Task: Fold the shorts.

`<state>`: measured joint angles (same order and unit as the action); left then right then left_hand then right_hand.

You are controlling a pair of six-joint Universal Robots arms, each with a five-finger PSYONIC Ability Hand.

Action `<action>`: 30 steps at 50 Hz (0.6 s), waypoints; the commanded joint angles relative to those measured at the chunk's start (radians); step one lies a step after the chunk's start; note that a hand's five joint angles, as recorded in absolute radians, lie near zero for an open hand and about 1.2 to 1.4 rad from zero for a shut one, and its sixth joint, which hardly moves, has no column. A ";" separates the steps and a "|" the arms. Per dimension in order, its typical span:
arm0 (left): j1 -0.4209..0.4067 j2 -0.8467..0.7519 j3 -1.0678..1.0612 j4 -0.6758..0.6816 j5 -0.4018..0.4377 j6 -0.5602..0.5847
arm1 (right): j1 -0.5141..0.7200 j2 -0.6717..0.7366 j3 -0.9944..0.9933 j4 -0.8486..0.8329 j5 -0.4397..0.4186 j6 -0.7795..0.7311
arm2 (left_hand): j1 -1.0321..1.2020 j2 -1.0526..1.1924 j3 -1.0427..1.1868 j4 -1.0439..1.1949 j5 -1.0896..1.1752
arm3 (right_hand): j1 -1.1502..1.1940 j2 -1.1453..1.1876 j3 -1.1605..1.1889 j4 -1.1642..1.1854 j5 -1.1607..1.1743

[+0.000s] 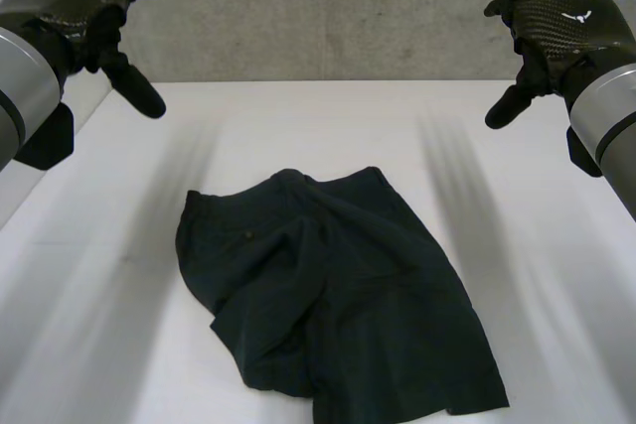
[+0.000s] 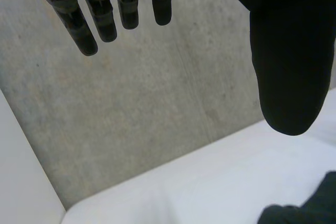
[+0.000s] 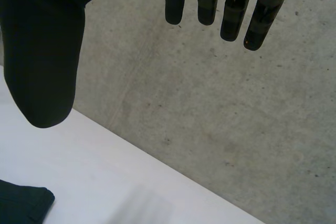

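- The dark shorts lay rumpled on the white table, below and between the two hands and well apart from both.
- The left hand hung in the air above the table, fingers straight and thumb held wide, touching nothing.
- The right hand hung likewise, fingers straight, thumb apart, empty.
- Beyond both hands stood a grey wall.
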<state>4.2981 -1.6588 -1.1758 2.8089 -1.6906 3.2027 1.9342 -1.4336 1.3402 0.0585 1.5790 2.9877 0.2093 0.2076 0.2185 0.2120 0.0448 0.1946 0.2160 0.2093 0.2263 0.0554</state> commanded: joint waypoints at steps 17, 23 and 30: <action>0.000 0.008 -0.087 -0.014 -0.006 -0.006 | -0.012 0.007 0.007 -0.002 -0.005 -0.019 | -0.022 -0.021 -0.031 -0.025 -0.032 | -0.020 -0.041 -0.035 -0.052 -0.055; -0.015 0.013 -0.181 0.015 -0.001 -0.011 | -0.011 0.018 0.008 0.014 -0.104 -0.122 | 0.028 0.029 0.018 0.025 0.018 | -0.020 -0.041 -0.035 -0.052 -0.055; -0.087 0.010 -0.363 0.147 -0.006 -0.053 | -0.017 0.073 0.053 0.084 -0.327 -0.436 | 0.028 0.029 0.018 0.025 0.018 | -0.020 -0.041 -0.035 -0.052 -0.055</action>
<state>4.2662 -1.6464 -1.4017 2.8528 -1.6929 3.1843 1.9227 -1.4058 1.3608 0.0872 1.4238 2.7937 0.2095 0.2076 0.2186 0.2120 0.0447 0.1946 0.2160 0.2095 0.2263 0.0554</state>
